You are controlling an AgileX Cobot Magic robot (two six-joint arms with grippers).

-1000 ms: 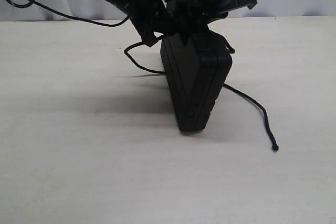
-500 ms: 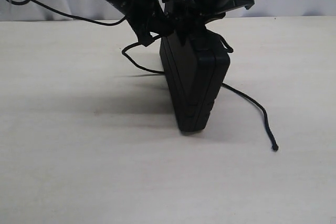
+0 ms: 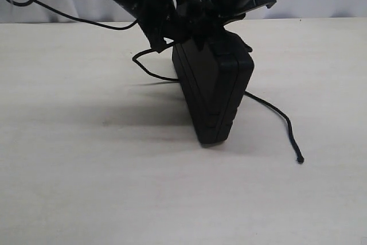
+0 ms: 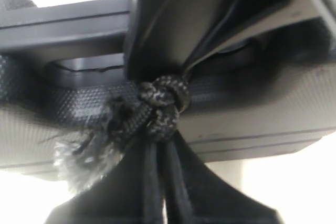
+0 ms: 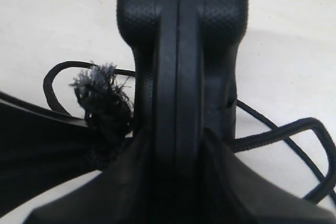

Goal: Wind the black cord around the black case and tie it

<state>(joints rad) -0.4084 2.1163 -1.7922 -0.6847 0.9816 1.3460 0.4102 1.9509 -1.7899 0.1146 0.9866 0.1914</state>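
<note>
We saw the flat rectangular black plastic case (image 3: pixel 215 96) standing on edge on the pale flat table (image 3: pixel 86 187). The left gripper (image 3: pixel 163 41) and right gripper (image 3: pixel 206 32) sat side by side at its top edge. The thin black braided cord (image 3: pixel 285 120) lay on the table, trailing out to the case's left and right.
</note>
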